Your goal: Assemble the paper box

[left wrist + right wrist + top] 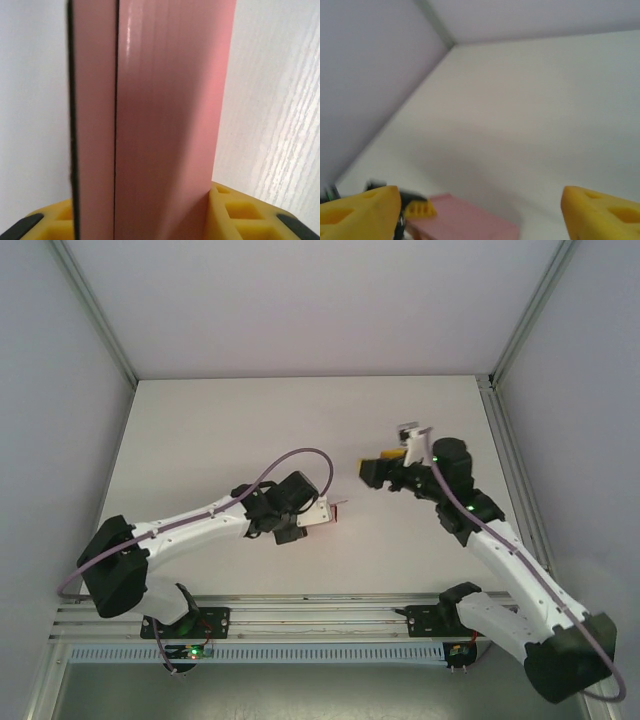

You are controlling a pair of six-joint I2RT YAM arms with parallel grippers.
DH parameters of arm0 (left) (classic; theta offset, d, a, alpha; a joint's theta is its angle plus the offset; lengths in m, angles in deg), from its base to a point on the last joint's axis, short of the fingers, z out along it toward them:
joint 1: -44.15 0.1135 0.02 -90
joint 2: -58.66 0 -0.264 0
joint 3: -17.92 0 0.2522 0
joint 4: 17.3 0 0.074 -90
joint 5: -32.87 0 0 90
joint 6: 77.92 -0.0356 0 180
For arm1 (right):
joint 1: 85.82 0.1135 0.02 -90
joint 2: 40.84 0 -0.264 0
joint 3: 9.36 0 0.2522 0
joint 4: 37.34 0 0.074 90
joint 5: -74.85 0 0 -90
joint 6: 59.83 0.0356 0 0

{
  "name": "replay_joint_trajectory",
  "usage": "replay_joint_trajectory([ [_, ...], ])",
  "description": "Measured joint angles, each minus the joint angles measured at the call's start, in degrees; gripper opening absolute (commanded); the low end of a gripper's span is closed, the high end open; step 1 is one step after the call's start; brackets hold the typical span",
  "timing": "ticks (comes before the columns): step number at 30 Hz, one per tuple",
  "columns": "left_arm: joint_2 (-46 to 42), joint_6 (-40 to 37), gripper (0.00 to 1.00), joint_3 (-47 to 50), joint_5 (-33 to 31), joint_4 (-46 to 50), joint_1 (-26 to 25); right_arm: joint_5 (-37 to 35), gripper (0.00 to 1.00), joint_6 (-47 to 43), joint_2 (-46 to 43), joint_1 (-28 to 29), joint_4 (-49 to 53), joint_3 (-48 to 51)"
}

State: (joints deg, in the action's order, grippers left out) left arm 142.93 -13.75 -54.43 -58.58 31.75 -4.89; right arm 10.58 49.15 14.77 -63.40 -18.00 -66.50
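Observation:
The paper box (pixel 165 125) is a small folded pink card box. It stands upright between the yellow fingers (pixel 240 212) of my left gripper (pixel 145 215), which is shut on it. From above, the box (pixel 328 510) sticks out of my left gripper (pixel 312 516) just left of the table's middle. My right gripper (pixel 372 472) hovers a short way to the right of the box, pointing toward it. Its yellow fingers (pixel 600 210) are spread wide with nothing between them. In the right wrist view the pink box (pixel 470 225) lies ahead and low, with a left-gripper finger (pixel 419 209) on it.
The white table (pixel 250 430) is enclosed by pale walls. An aluminium post (pixel 515 455) runs along its right edge, and a slotted rail (pixel 320 615) carrying both arm bases runs along the front. A purple cable (pixel 290 462) loops over my left arm.

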Motion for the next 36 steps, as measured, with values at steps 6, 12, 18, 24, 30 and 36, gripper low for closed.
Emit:
replay_joint_trajectory([
  [6, 0.92, 0.15, 0.50, -1.38, 4.07, 0.79, 3.06, 0.02, 0.68, -8.33, 5.75, 3.65, 6.25, 0.09],
  [12, 2.05, -0.09, 0.54, -1.42, 7.98, 0.90, 4.22, 2.38, 0.63, -13.81, 7.76, 3.74, 6.60, 1.03],
  [18, 3.85, -0.50, 0.54, -2.75, 9.27, 0.87, 5.73, 7.10, 0.61, -17.20, 14.34, 4.63, 5.14, 1.01],
  [24, 4.94, -0.92, 0.54, -3.76, 12.00, 0.87, 8.00, 8.85, 0.60, -21.16, 17.70, 5.86, 5.40, 0.74],
  [30, 5.40, -1.49, 0.54, -4.26, 13.53, 1.09, 8.66, 4.22, 0.51, -24.94, 18.05, 8.48, 5.51, -1.75],
  [36, 6.19, -2.29, 0.55, -5.09, 14.80, 1.66, 9.03, -4.48, 0.49, -28.48, 18.23, 11.23, 6.43, -3.10],
])
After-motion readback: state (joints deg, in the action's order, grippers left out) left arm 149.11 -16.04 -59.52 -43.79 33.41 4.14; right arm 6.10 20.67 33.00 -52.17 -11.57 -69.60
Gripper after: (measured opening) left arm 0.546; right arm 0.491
